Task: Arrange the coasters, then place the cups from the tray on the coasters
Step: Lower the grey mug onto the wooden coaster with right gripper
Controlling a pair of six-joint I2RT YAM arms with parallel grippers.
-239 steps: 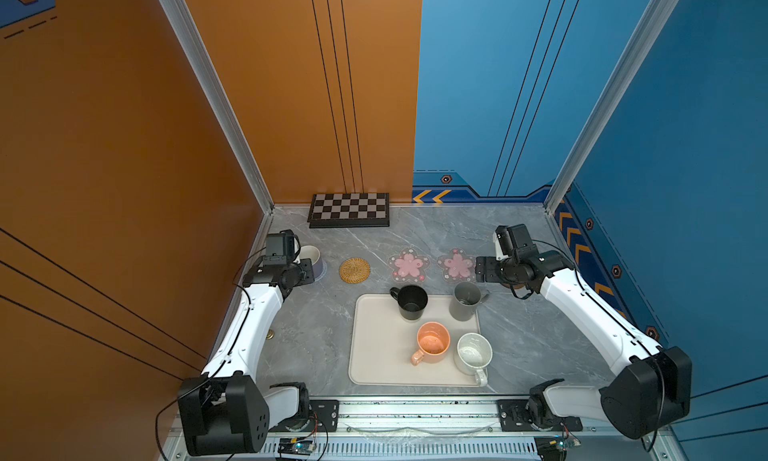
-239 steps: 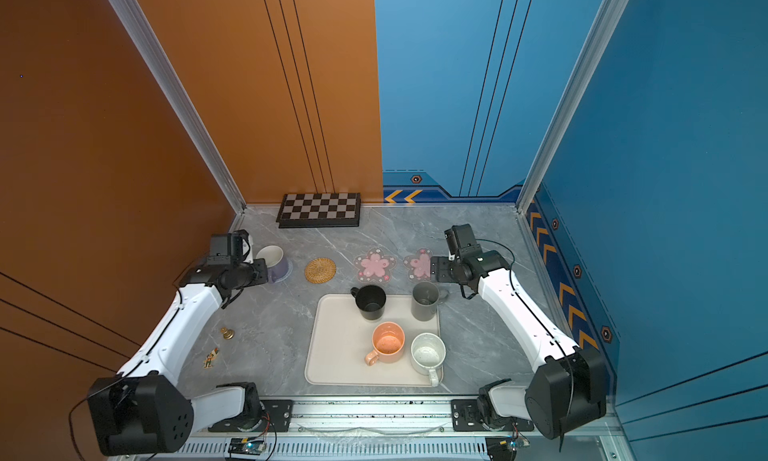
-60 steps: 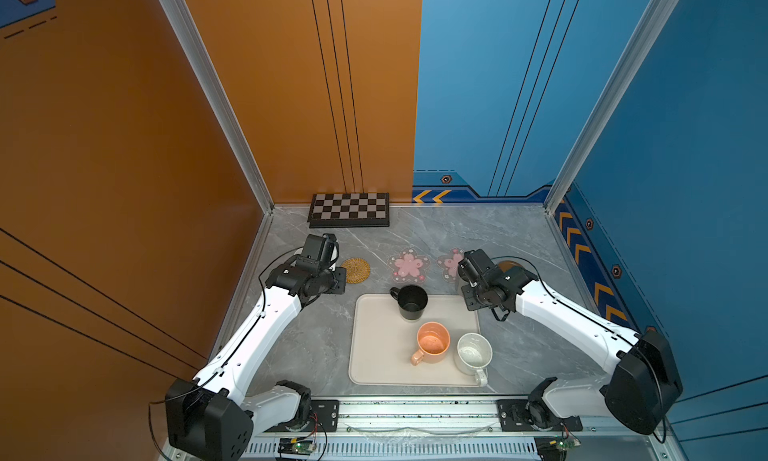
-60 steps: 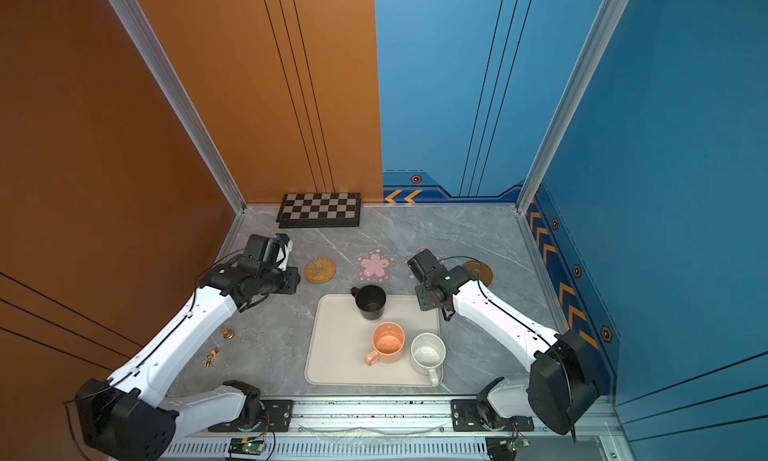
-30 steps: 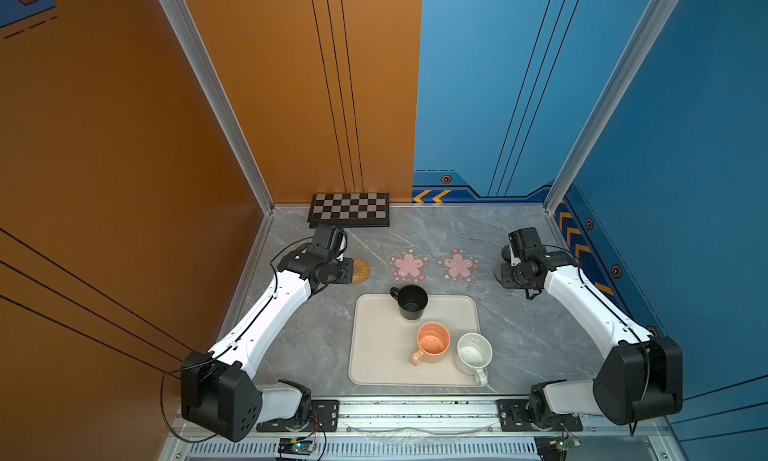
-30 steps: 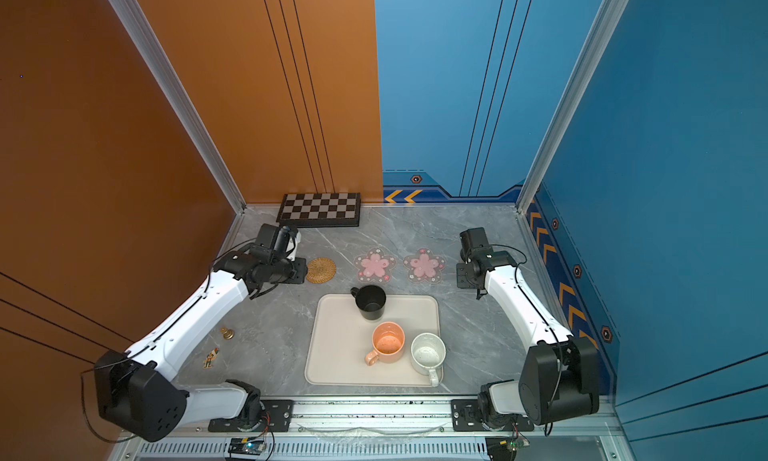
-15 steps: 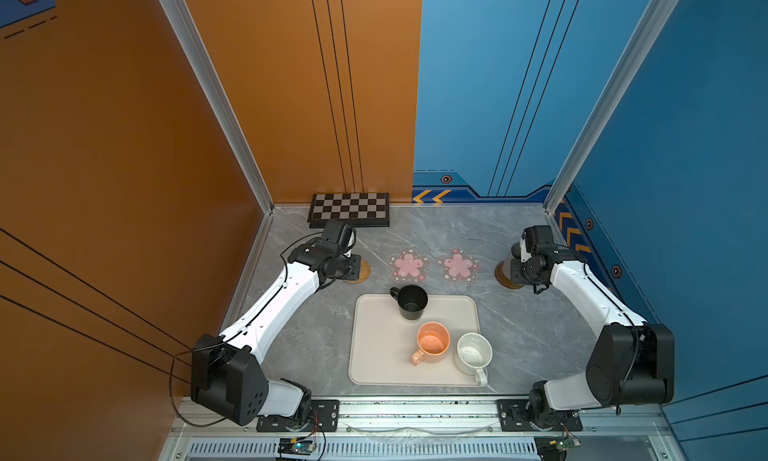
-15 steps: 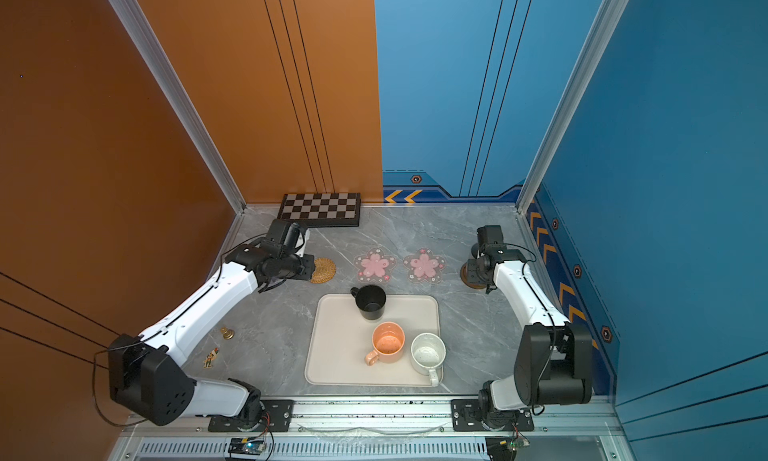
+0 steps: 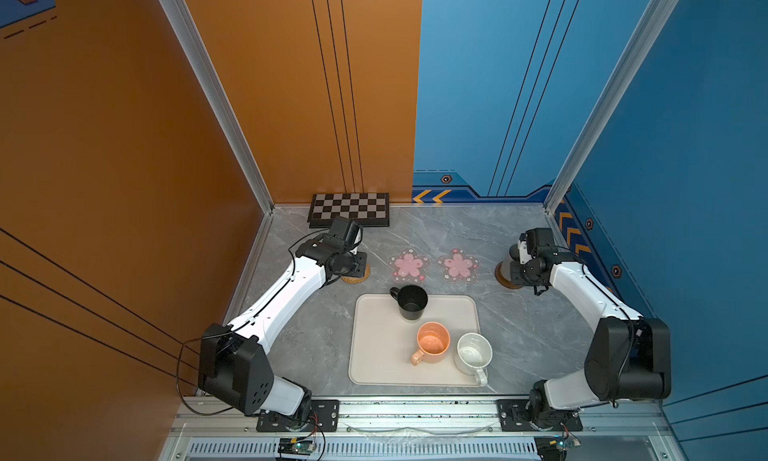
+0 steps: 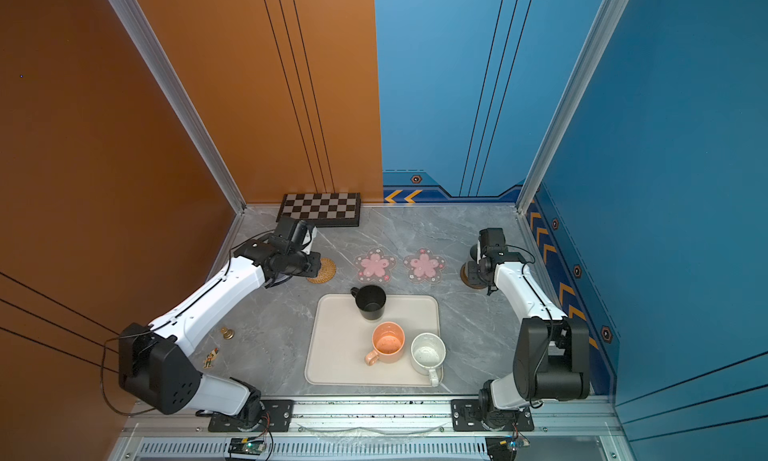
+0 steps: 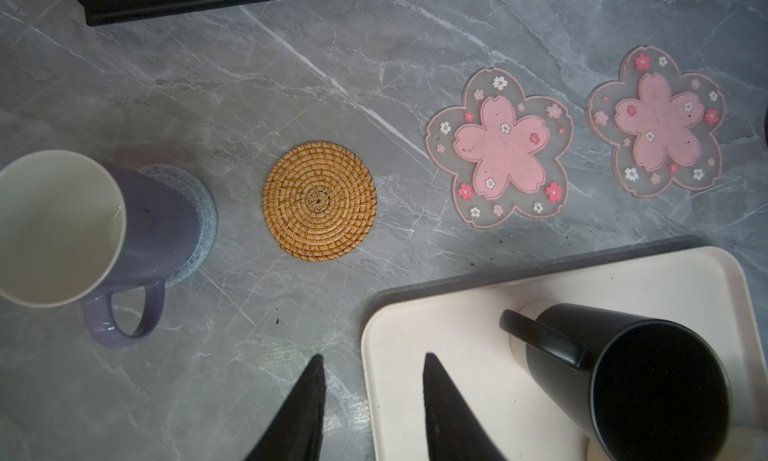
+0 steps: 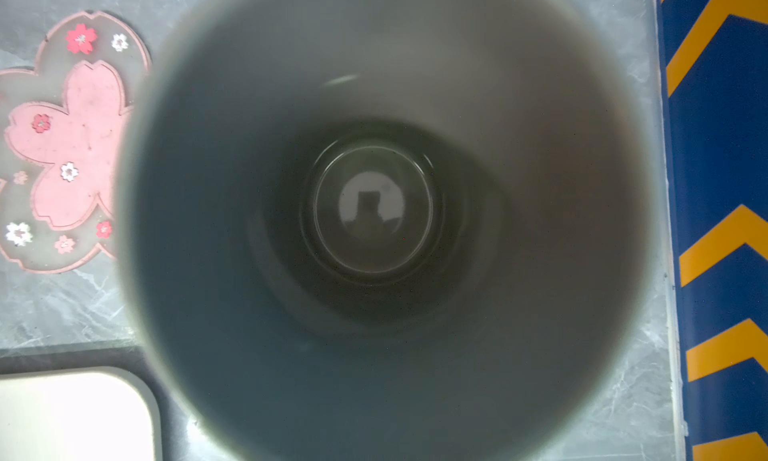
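Cups (image 9: 432,342) partly placed: lavender cup (image 11: 62,226) on blue coaster (image 11: 201,214); grey cup (image 9: 513,255) at brown coaster (image 9: 505,283), mid-right, in closed right gripper (image 9: 519,265) (grip itself hidden). Three wait on tray (image 9: 374,355), lower centre. Left gripper (image 11: 372,357) half-open, empty.

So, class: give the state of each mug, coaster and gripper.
Lavender mug with white inside: upright on pale-blue woven round coaster.
Tall grey mug: upright, over dark-brown wooden round coaster.
Black mug: upright on cream rounded-rectangle tray.
Orange mug: upright on tray.
White speckled mug: upright on tray.
Tan rattan round coaster: bare.
Two pink flower-shaped coasters: bare.
Left gripper: open, empty.
Right gripper: shut on tall grey mug.
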